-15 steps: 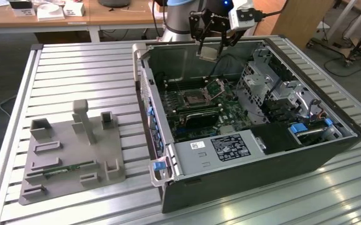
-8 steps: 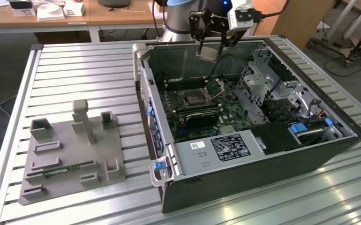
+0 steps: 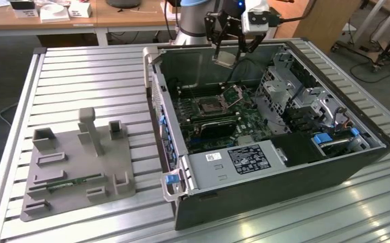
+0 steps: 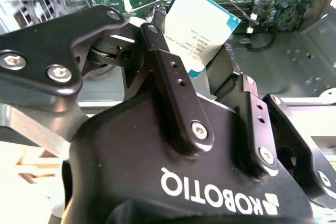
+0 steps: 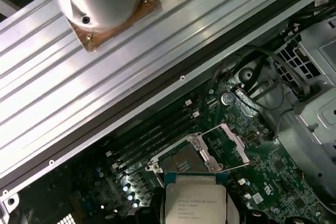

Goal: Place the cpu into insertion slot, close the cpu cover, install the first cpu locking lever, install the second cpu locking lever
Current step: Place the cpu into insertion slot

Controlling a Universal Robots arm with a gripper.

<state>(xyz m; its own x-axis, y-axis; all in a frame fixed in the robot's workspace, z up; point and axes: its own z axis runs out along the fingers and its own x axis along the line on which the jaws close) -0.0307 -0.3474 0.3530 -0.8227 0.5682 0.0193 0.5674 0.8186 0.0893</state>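
Exterior view: gripper (image 3: pixel 227 52) hangs over the far wall of the open computer case (image 3: pixel 357 167), fingers clamped on the cpu (image 3: pixel 225 59) by two opposite edges. The chip is in the air, well above the board and touching nothing else. The insertion slot (image 3: pixel 203 106) sits down inside the case on the green motherboard (image 3: pixel 249 124), lower than the chip and a bit toward the exterior view's left, so by my read the gap is mostly downward with a small sideways offset. The cpu cover (image 3: pixel 237 92) is tipped up just beside the slot on the exterior view's right, so the socket is uncovered and I see nothing seated in it. In the first wrist view the cpu (image 5: pixel 195 203) has its printed metal face toward the camera, with the slot (image 5: pixel 181 160) just past its free edge and the raised cover (image 5: pixel 226 142) next to it. The second wrist view shows the cpu (image 4: pixel 202 27) sticking out past the fingertips (image 4: pixel 157 38), its longer side seemingly running along the fingers. Single arm, so no choice of side. Other holder: the grey fixture tray (image 3: pixel 80 167) on the slatted table (image 3: pixel 87 76), well apart on the exterior view's left, with a small green board (image 3: pixel 67 183) lying in one groove.
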